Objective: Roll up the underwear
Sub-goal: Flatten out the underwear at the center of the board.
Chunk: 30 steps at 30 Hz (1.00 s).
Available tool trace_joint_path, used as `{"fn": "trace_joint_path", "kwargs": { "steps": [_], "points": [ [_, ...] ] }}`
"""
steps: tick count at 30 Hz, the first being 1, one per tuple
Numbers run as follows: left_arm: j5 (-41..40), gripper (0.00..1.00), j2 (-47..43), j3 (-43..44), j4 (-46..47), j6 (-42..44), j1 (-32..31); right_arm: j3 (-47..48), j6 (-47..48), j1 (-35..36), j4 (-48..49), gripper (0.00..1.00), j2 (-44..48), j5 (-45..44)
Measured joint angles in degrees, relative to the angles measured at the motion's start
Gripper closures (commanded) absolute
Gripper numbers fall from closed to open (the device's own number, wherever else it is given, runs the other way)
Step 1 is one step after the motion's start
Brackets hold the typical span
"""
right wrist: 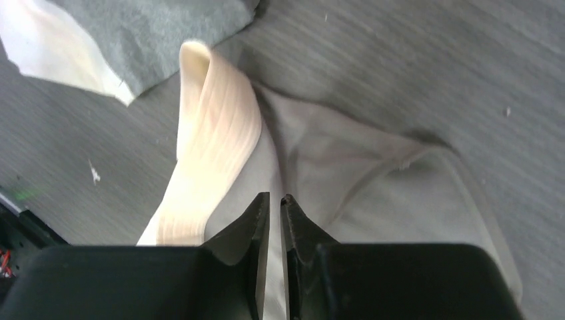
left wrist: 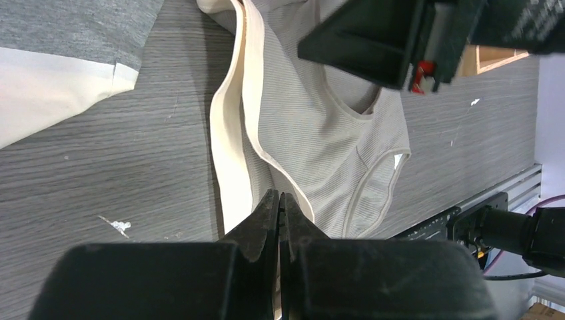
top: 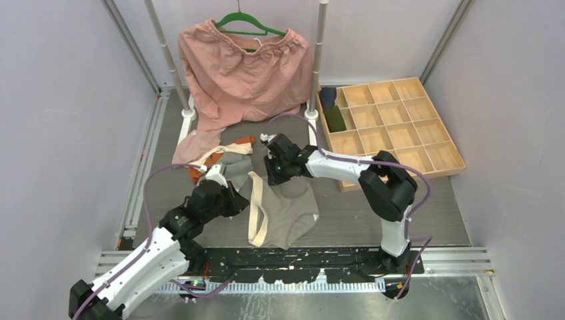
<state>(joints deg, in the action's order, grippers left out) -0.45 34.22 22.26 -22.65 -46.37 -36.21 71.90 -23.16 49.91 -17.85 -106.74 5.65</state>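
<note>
Underwear (top: 286,210), grey with a cream band (left wrist: 230,153), lies flat on the table (top: 373,220) between my two sets of fingers. My left fingers (left wrist: 270,210) are clenched tight, their tips right at the band. I cannot tell whether any cloth is nipped between them. From those tips the band runs straight ahead, and the grey body spreads off to their right. My right fingers (right wrist: 261,213) stand all but together, with only a slit between them, just above the grey cloth. The band loops up ahead and to their left. Whether they have hold of the cloth I cannot tell.

The piece's long axis follows the band, from my near side to my far side. Both arms are at the piece, left on the band side and right at the far edge, so neither is clearly nearer. A roll, I judge, would travel across the body from the band.

My left arm is folded at an elbow back and to the left of its base, with the forearm reaching forward and right. My right arm is folded at a raised elbow, with the forearm reaching leftward and the wrist tipped down.
</note>
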Motion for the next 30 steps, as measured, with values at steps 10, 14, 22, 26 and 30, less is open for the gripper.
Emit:
{"fn": "trace_joint_path", "kwargs": {
  "steps": [10,14,22,26,30],
  "points": [
    [-1.03,0.99,0.50,0.00,0.13,0.07,-0.55,10.32,0.11,-3.80,-3.13,0.93,-11.45,0.07],
    [-1.03,0.99,0.66,0.00,0.15,0.07,-0.55,11.43,-2.75,-5.81,-4.70,0.93,-12.04,-1.27],
    [-0.96,0.99,3.58,0.72,1.01,0.11,-0.55,7.78,-11.26,-11.82,-5.03,0.96,-9.33,-8.07],
    [-0.33,0.99,7.96,1.27,3.56,0.13,-0.85,-0.68,-14.97,-15.19,-4.11,0.94,-3.10,-11.17],
    [0.87,0.99,13.38,2.01,5.77,0.17,-2.51,-8.52,-16.81,-16.20,-4.42,0.87,3.91,-13.44]
  ]
}}
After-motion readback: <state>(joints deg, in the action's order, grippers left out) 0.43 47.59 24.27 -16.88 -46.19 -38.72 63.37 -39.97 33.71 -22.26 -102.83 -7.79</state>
